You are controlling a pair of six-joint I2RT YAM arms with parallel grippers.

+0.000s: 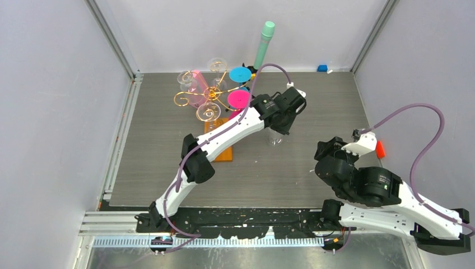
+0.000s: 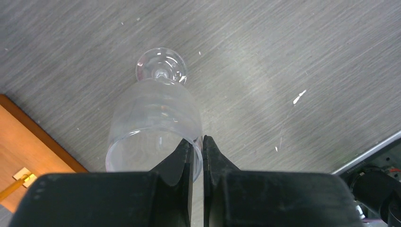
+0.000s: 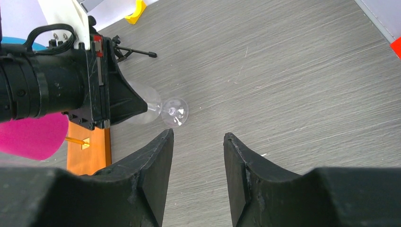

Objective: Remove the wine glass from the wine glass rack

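The left claw (image 2: 197, 142) is clenched on the rim of the clear wine glass (image 2: 153, 113), foot down toward the table (image 2: 283, 56), with the wine glass rack (image 1: 210, 103) just left, other glasses (image 1: 208, 112) on its arms, a mint-green cylinder (image 1: 264, 36) beyond, and the right claw (image 3: 198, 142) spread empty well apart.

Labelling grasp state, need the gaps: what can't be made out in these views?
- Top external: wine glass mostly hidden under the left gripper.
- Left wrist: wine glass rack cut off at left edge, only base corner shows.
- Right wrist: glass bowl hidden behind left gripper.
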